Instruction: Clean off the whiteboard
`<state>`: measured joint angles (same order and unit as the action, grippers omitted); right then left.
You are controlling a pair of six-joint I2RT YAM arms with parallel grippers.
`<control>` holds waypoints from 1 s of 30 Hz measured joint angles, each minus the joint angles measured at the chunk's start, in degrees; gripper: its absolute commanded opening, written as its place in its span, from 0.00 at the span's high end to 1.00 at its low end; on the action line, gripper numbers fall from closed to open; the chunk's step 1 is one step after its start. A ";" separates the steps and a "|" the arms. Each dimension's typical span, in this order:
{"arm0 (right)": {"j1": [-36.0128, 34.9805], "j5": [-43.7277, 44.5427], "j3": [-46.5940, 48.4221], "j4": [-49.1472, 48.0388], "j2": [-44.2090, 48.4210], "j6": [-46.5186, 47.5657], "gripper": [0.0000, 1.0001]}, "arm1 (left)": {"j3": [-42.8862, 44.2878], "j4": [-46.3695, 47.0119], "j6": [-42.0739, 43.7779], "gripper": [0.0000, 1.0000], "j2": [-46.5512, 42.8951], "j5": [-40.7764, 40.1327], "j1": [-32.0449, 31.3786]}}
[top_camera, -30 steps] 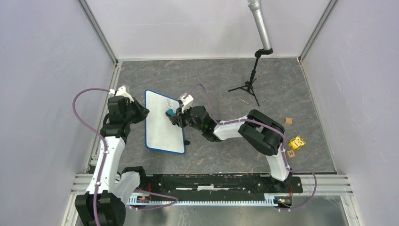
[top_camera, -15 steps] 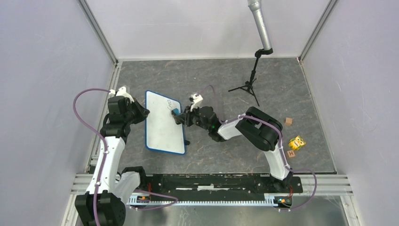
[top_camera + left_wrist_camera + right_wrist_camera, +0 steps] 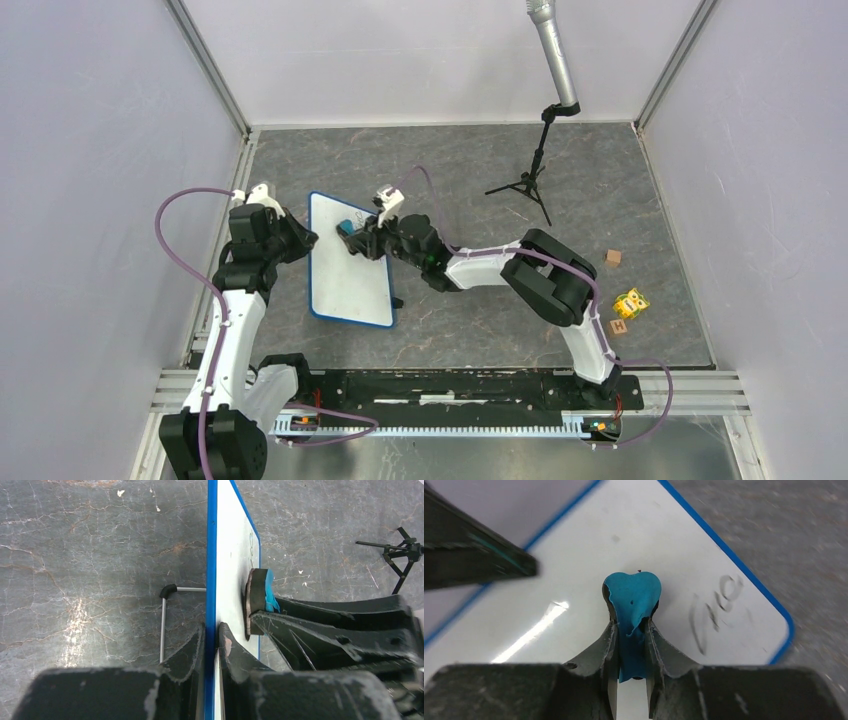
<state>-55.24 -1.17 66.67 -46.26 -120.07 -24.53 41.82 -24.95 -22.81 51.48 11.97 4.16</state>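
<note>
The whiteboard (image 3: 345, 285) stands tilted on the grey tabletop (image 3: 480, 330) between the two pincers, its long sides running away from the arm bases. The left pincer (image 3: 212, 635) is clamped on the board's blue rim at the left long edge, one finger on the back and one on the white face. In the left wrist view the rim runs straight ahead out of that grip. A thin wire leg (image 3: 165, 615) with a black tip sticks out from the board's back, just left of the pincer.

The right pincer (image 3: 631, 625) reaches in from the opposite side, over the far part of the board. It is closed tight on a blue eraser (image 3: 631, 597). The eraser juts out beyond the fingertips and is pressed against the white face. In the left wrist view it sits just ahead and to the right of the left pincer's grip, touching the board.

Beyond the right pincer's tips the face is bare white, with a streak of glare to the left. To the right of the eraser, near the board's rounded corner, some grey handwriting (image 3: 716, 610) remains; it is apart from the eraser. The left pincer's dark finger shows blurred at the board's edge, up and to the left of the eraser.
</note>
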 measured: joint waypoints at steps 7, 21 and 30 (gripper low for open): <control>-0.37 -4.31 4.52 -1.62 -1.09 -1.53 0.95 | 0.00 -0.07 0.00 0.98 0.17 0.13 -0.02; 4.90 -1.62 4.24 3.52 -4.48 -2.43 0.94 | 0.00 0.46 -0.02 0.98 0.17 0.00 0.00; 1.29 -5.38 15.41 5.77 -5.64 -1.11 0.95 | 0.00 -0.22 0.00 0.98 0.33 0.04 0.04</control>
<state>-53.95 -6.55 82.08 -40.49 -125.71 -25.65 41.82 -25.17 -22.81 51.81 12.01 4.21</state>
